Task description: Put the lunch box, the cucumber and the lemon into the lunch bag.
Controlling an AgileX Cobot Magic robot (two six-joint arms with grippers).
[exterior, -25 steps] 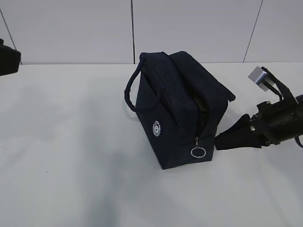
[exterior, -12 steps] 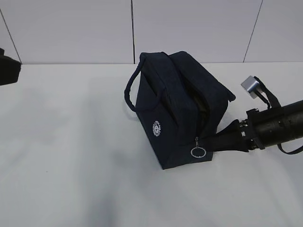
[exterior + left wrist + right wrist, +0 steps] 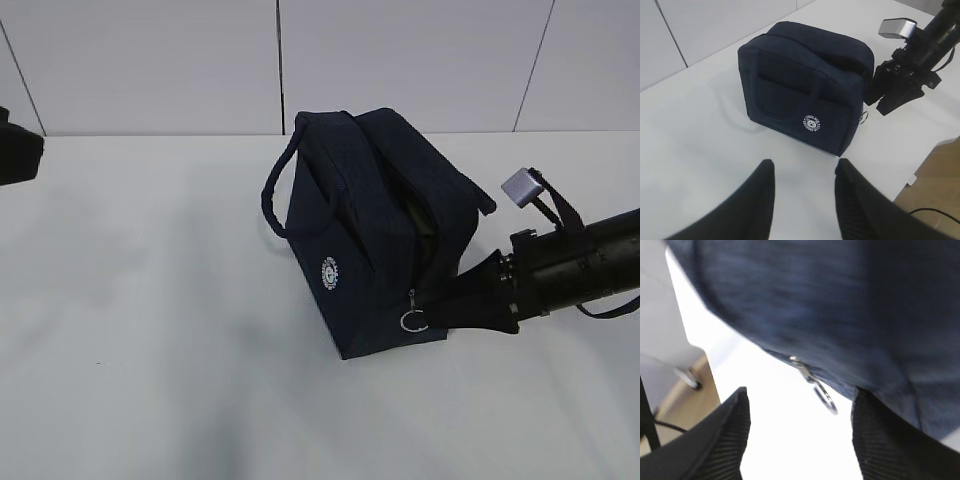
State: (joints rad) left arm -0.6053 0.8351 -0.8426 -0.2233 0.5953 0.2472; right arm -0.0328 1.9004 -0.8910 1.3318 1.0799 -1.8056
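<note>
One lunch bag (image 3: 375, 230) stands near the middle of the white table (image 3: 150, 350), dark navy, with two loop handles (image 3: 290, 175) and one white round logo (image 3: 330, 272) on its side; its top zipper gapes, a pale sliver showing inside in the exterior view, too dim to name; one silver ring pull (image 3: 413, 321) hangs at the bag's 5 o'clock corner; lunch box, cucumber and lemon appear in no view; two grippers are present; the right gripper (image 3: 440, 305) reaches in from 3 o'clock, its tip right at the ring, and whether it touches is unclear from outside; the right wrist view shows what the others hide: the ring pull (image 3: 824, 396) dangles free between the two spread fingers (image 3: 720, 440), jaws released, gripping nothing; the left wrist view alone shows the left gripper (image 3: 802, 192) hovering near the logo side of the bag (image 3: 805, 90), well apart from it, jaws parted and empty
</note>
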